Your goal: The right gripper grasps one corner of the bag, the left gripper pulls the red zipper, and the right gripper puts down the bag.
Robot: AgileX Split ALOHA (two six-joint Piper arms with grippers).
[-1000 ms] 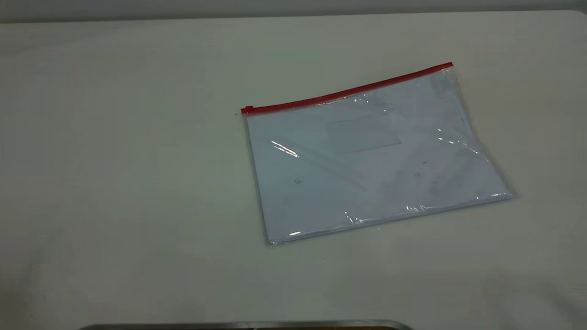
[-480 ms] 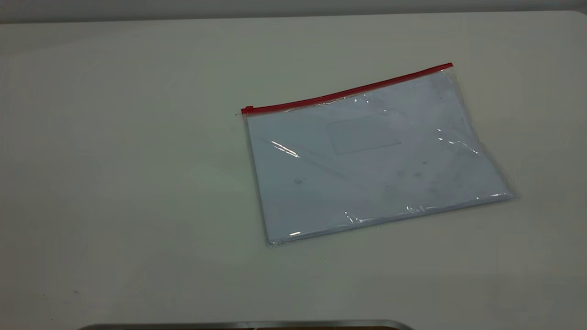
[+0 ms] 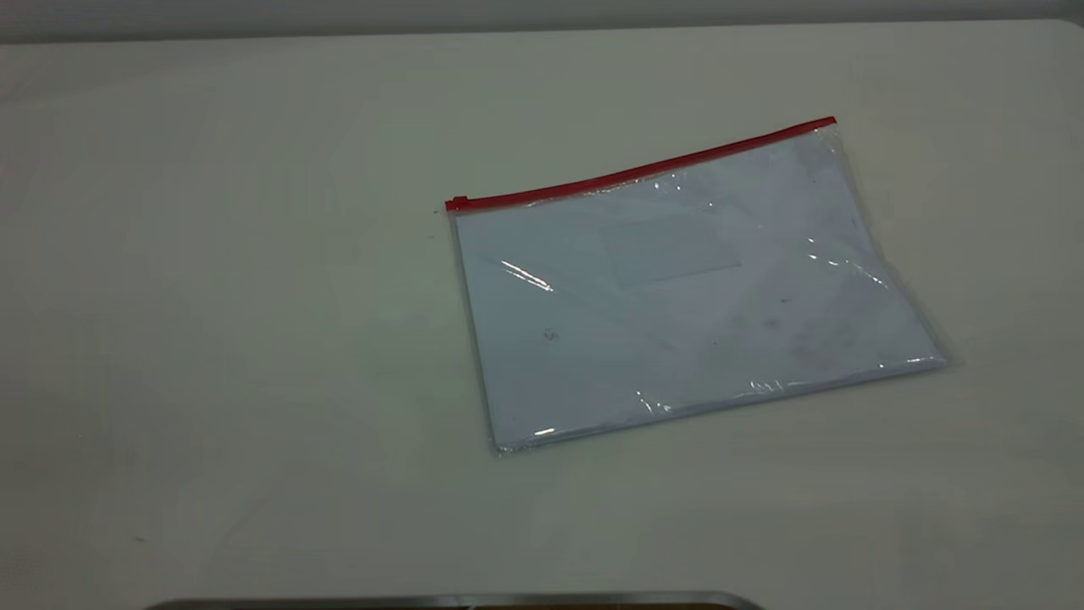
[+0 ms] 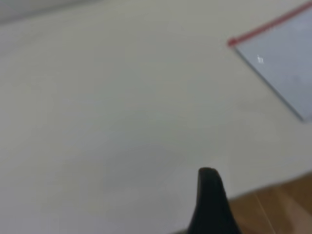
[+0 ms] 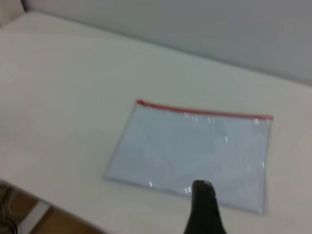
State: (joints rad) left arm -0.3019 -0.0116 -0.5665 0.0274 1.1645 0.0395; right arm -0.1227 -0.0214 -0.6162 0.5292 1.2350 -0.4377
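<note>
The bag lies flat on the table right of centre, clear plastic with white paper inside and a faint label window. The red zipper runs along its far long edge, with the slider tab at the left end. Neither gripper shows in the exterior view. The left gripper shows as one black wedge over bare table near the front edge, far from the bag's corner. The right gripper shows as one black wedge above the bag's near long edge, not touching it. Both hold nothing.
The pale table stretches bare to the left of the bag. A grey metal rim lies at the front edge. Wooden floor shows past the table edge in the left wrist view.
</note>
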